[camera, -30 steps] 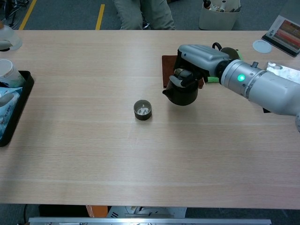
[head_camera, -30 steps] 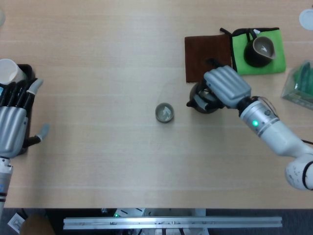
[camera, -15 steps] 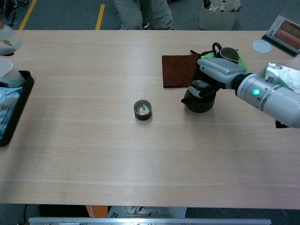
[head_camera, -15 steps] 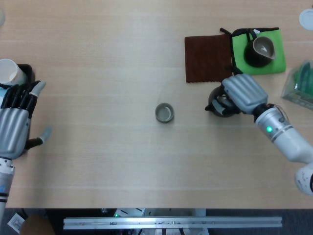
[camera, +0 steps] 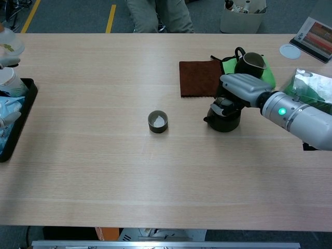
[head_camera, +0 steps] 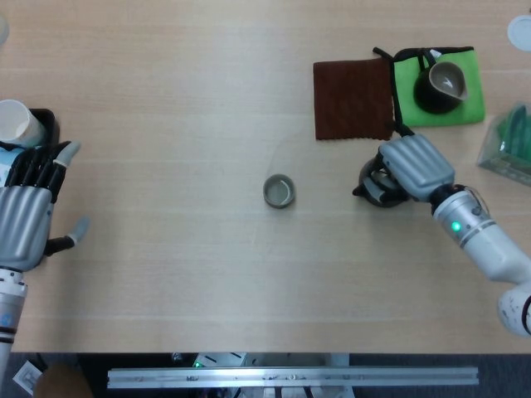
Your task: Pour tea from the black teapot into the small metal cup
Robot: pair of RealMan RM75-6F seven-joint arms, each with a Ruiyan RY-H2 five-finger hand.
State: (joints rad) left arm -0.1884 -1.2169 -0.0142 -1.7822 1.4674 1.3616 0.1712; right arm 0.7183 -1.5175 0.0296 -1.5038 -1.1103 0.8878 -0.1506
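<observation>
Right hand [head_camera: 415, 168] curled over teapot [camera: 224, 118], gripping it, forearm angled in from lower right, left hand [head_camera: 25, 217] flat, fingers apart.

A robotics lab or test room with an office feel. A long pale wooden table [camera: 104, 171] stands on grey floor marked with yellow tape [camera: 111, 15], and a seated person's legs [camera: 155, 15] show at the far side. An aluminium rail [head_camera: 290, 377] runs along the near edge.
</observation>
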